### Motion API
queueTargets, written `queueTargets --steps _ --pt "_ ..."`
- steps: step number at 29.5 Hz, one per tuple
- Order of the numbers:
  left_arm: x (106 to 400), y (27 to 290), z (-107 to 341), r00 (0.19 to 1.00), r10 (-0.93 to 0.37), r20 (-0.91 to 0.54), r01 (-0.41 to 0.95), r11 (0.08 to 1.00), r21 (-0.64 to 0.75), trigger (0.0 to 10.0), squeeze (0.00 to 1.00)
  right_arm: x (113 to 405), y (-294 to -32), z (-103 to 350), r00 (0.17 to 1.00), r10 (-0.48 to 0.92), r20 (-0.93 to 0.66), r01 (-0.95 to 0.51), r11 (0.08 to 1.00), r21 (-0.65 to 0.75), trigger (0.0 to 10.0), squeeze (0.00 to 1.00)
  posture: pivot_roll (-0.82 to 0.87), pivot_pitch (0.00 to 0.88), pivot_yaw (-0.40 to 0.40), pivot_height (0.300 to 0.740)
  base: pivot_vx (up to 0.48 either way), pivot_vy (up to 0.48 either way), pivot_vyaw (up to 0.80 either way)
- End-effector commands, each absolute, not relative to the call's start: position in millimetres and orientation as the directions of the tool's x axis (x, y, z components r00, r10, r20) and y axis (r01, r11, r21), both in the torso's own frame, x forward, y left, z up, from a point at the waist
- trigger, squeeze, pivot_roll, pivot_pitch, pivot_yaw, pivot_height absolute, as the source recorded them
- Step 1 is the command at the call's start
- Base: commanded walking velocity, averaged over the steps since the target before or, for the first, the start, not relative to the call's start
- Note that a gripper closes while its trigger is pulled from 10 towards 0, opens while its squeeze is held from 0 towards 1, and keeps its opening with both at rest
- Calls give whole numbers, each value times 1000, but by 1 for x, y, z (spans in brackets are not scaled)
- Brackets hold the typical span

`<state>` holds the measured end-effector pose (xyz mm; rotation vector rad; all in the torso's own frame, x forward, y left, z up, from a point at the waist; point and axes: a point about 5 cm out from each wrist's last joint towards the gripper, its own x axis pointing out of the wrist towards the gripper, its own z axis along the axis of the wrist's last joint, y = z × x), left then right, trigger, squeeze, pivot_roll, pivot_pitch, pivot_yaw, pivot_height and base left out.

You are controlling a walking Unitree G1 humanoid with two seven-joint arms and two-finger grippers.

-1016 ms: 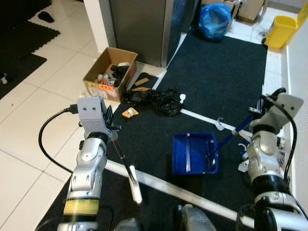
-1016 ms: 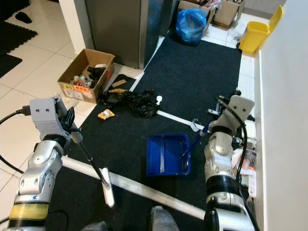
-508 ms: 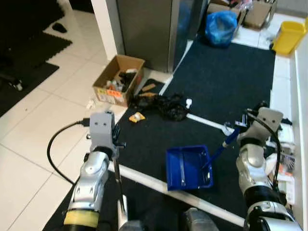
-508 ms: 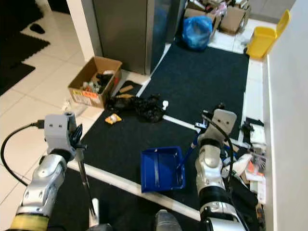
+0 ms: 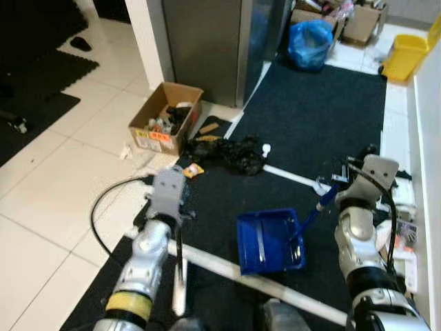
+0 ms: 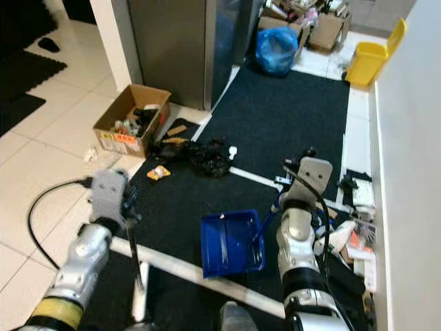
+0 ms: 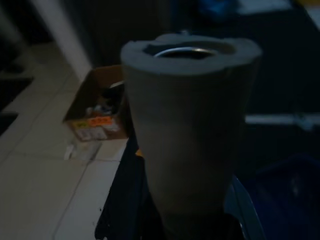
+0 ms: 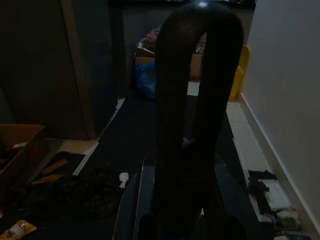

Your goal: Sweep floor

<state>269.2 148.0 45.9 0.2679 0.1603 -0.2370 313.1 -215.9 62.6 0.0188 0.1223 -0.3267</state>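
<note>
our left gripper (image 5: 173,219) has its jaws clenched on the broom handle (image 5: 178,252), which slants down to 6 o'clock. our right gripper (image 5: 337,196) has its jaws clenched on the blue dustpan (image 5: 269,238) handle; the pan lies on the black mat (image 5: 324,117) at centre. black rubbish (image 5: 231,152) and a wrapper (image 5: 192,169) lie at 12 o'clock, beside a cardboard box (image 5: 164,118) at 11. white tile floor (image 5: 55,179) opens toward 9; a wall (image 6: 413,138) closes 3 o'clock.
</note>
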Motion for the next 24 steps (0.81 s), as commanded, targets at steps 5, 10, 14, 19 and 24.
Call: queueTargets --steps 5,10,14,19,24 --pt "256 153 34 936 -283 -210 350 810 471 10000 0 314 -215 65 943 -319 -93 321 947 6 10000 0 114 48 -8 694 0 0 0" --pt "249 141 36 902 -398 -169 400 622 673 10000 0 314 -213 66 945 -317 -85 319 948 11 10000 0 116 53 -7 694 0 0 0" --pt "246 138 37 893 -429 -138 383 560 735 10000 0 315 -214 67 945 -319 -79 321 947 14 10000 0 116 53 -7 694 0 0 0" --pt "236 136 37 905 -417 -79 323 556 766 10000 0 314 -216 69 944 -324 -67 326 945 19 10000 0 107 63 0 694 0 0 0" --pt "241 146 40 966 -248 -64 241 793 559 10000 0 314 -217 70 945 -321 -59 323 946 18 10000 0 110 64 -8 694 0 0 0"
